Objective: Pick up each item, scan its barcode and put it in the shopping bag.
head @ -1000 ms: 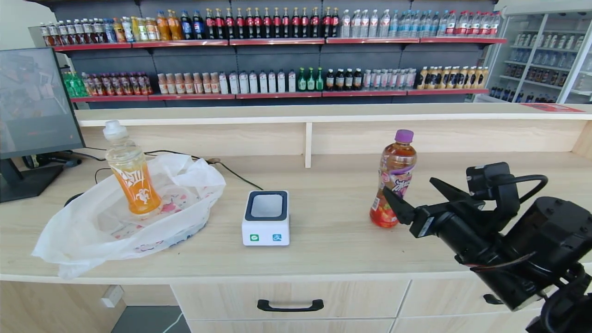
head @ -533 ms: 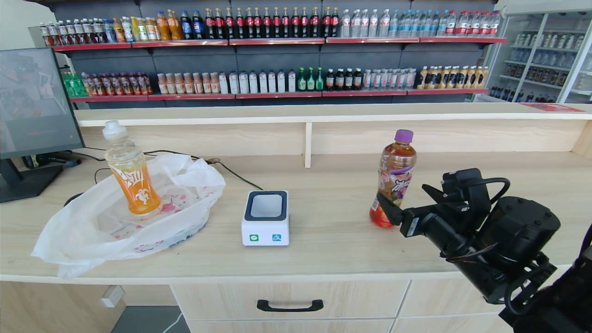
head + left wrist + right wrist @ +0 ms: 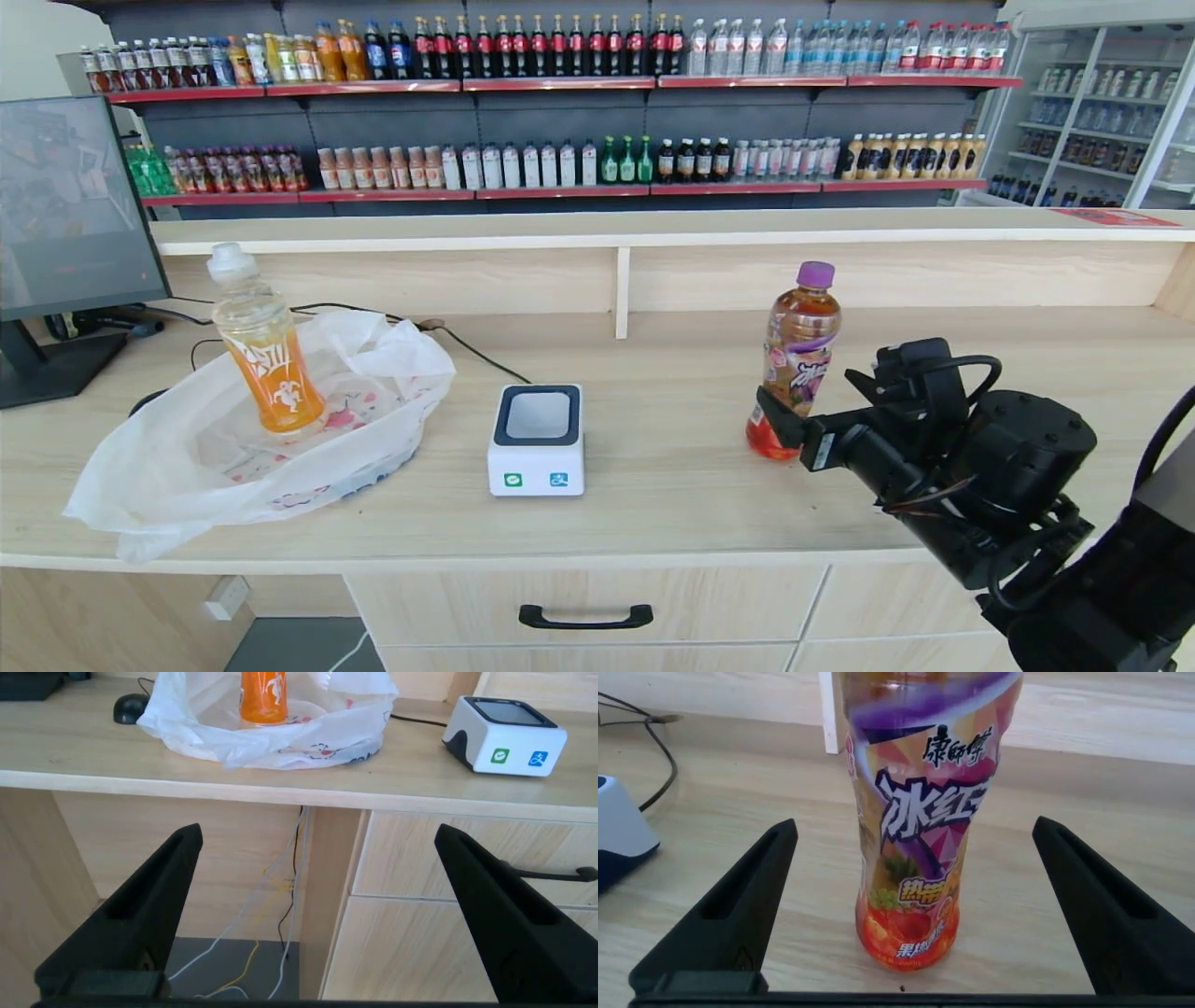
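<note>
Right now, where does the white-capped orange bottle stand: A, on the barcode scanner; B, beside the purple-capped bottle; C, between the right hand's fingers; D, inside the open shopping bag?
D: the orange bottle stands upright in the shopping bag, left of the barcode scanner.

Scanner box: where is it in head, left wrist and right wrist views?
Head: scanner on the counter, between shopping bag and purple-capped bottle.
Left wrist: on the counter beside the shopping bag.
Right wrist: its corner at the frame edge, near the purple-capped bottle.
Shared landmark: its black cable.
</note>
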You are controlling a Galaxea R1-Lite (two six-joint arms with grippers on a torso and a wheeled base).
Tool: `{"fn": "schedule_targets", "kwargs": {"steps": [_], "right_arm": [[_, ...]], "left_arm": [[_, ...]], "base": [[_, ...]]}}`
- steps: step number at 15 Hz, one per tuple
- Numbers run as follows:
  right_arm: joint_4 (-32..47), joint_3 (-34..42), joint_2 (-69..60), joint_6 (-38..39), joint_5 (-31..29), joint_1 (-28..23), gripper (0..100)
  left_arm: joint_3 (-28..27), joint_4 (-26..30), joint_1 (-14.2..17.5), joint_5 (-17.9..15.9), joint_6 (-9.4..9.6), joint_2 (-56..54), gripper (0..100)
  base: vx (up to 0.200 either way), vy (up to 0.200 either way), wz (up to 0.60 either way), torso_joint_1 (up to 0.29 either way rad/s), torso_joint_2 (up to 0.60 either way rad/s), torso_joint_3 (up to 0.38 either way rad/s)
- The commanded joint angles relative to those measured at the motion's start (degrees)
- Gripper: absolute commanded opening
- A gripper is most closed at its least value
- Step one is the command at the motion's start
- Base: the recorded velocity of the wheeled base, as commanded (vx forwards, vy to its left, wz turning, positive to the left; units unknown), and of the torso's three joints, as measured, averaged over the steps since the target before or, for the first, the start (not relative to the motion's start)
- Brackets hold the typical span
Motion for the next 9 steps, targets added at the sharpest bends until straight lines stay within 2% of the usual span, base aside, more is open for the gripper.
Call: {"fn": "schedule_targets", "kwargs": {"steps": [1,9], "right_arm": [[-0.08,-0.90,1.36,-0.15,0.08,-0.01,100],[-0.08,-7.05,6.72,-0.15,0.60,-0.80,100]], "left_arm": [[-0.04,-0.01,0.00,0.01,-0.10,-0.02,100],[0.05,-0.01,0.00,0.01,-0.01,-0.02,100]], "base": [[0.000,0.000,0.00,0.000,0.00,0.000],[0.000,0.000,0.00,0.000,0.00,0.000]]}}
